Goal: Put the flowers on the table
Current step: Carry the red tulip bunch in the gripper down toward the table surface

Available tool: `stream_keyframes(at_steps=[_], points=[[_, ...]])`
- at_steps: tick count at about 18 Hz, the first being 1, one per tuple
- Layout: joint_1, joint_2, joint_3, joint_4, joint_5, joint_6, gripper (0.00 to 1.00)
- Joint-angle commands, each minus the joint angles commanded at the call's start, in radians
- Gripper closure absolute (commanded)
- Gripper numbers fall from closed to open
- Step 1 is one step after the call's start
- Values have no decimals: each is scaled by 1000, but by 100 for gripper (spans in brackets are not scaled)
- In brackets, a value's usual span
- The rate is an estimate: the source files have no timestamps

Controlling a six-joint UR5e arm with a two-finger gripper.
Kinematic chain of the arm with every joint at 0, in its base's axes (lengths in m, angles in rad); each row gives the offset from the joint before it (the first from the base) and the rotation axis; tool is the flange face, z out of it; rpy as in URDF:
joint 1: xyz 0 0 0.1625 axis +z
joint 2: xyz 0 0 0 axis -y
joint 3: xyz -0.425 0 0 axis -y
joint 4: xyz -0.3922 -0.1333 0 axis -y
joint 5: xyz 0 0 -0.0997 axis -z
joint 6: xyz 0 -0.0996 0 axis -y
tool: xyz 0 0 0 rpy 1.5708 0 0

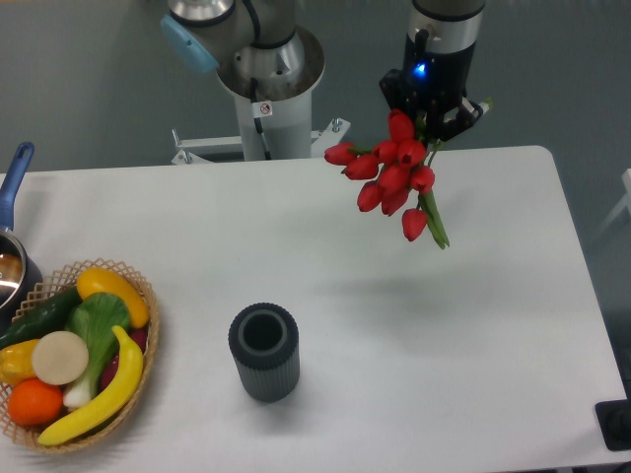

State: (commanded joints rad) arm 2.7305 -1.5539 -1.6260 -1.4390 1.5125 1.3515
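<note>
Flowers (392,173), a bunch of red tulip buds, are hanging in the air just below the gripper (434,120), whose fingers are clamping the green stems. The buds are pointing down-left above the table (325,256) near its far right corner, well apart from the dark vase (263,351) and the wicker basket (138,286).

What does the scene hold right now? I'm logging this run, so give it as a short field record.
tool: shut on the flowers, above the table's far right part
flowers: red tulips hanging buds-down, off the table
table: white
vase: dark, ribbed, upright, empty, front centre
basket: wicker, front left, holding fruit and vegetables
pan: blue handle, left edge
</note>
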Motion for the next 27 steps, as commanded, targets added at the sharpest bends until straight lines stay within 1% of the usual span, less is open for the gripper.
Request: stream_keyframes(at_steps=[4,9,11,13,14,15,16,17,19,21,23,24,26,27], points=[[-18,-5,-29,18,3,-8,79],[-26,-18,-66,12,-5,-6,80],[-31,-29,-89,15,-5,-8,80],[-47,-49,-98,18,-5,-12,80],[-55,-64,-100,38,-6,-12,80],[-61,-80,-107,73,-12,-14,80],[-83,-95,-112,109,-14,-18,80],[-93,-110,-118,129,-11,-29,80],[-104,-138,-126,137,-6,-57,80],[-113,-150,-132,143,-5,-60,79],[-114,-155,-143,143,-5,-60,76],[-114,-164,-146,143,-5,-60,73],[-115,-178,-160,146,-5,-60,72],[-117,-195,-163,156,-5,-60,70]])
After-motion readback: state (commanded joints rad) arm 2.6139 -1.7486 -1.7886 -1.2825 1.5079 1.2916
